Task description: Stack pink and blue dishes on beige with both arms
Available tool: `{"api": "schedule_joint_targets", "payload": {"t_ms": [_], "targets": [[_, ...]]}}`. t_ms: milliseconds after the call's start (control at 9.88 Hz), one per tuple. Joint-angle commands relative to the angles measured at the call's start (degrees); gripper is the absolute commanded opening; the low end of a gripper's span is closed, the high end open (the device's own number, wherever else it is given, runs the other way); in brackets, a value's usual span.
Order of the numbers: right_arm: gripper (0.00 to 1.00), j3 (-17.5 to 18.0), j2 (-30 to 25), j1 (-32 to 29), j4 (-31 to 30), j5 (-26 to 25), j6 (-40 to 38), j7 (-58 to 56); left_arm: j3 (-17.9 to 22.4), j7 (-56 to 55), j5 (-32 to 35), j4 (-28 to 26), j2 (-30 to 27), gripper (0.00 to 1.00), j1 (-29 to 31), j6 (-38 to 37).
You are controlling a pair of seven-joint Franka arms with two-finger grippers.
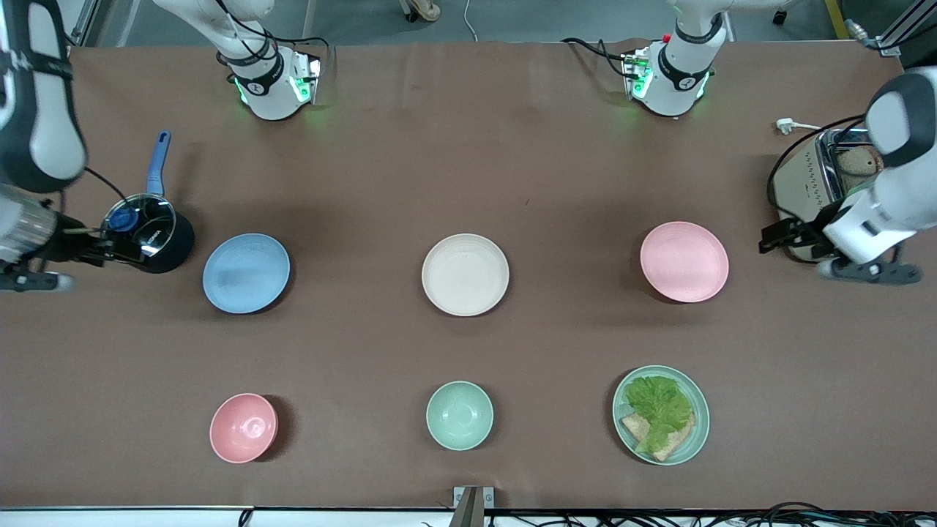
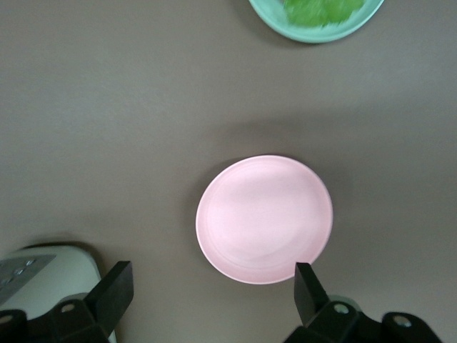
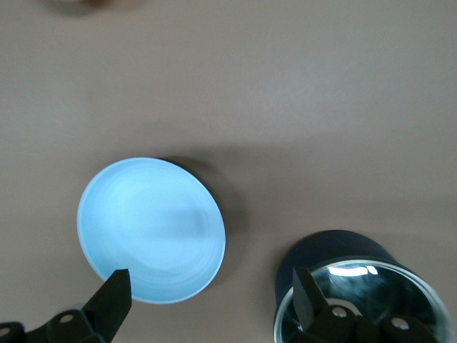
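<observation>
The cream-beige plate (image 1: 465, 274) lies in the middle of the table. The light blue plate (image 1: 246, 273) (image 3: 150, 229) lies toward the right arm's end, and the pale pink plate (image 1: 684, 261) (image 2: 264, 219) toward the left arm's end. All three are bare and lie apart from one another. My left gripper (image 1: 777, 238) (image 2: 213, 279) hangs open in the air over the table between the pink plate's rim and the toaster, holding nothing. My right gripper (image 1: 94, 252) (image 3: 211, 282) hangs open over the gap between the blue plate and the pot, also holding nothing.
A dark pot with a glass lid (image 1: 150, 234) (image 3: 343, 282) stands beside the blue plate. A toaster (image 1: 827, 176) sits at the left arm's end. Nearer the front camera are a pink bowl (image 1: 243, 427), a mint-green bowl (image 1: 459, 415) and a mint-green plate with lettuce and bread (image 1: 699, 432).
</observation>
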Motion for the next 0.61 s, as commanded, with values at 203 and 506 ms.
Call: {"api": "schedule_joint_targets", "payload": {"t_ms": [203, 506], "targets": [[1.0, 0.3, 8.6, -0.6, -7.0, 8.8, 13.7, -14.0, 0.2, 4.9, -5.2, -2.5, 12.9, 0.93, 0.9, 6.0], [0.8, 0.3, 11.1, -0.3, -10.4, 15.1, 18.2, -19.1, 0.2, 5.3, -5.4, -2.9, 18.1, 0.78, 1.7, 10.5]]}}
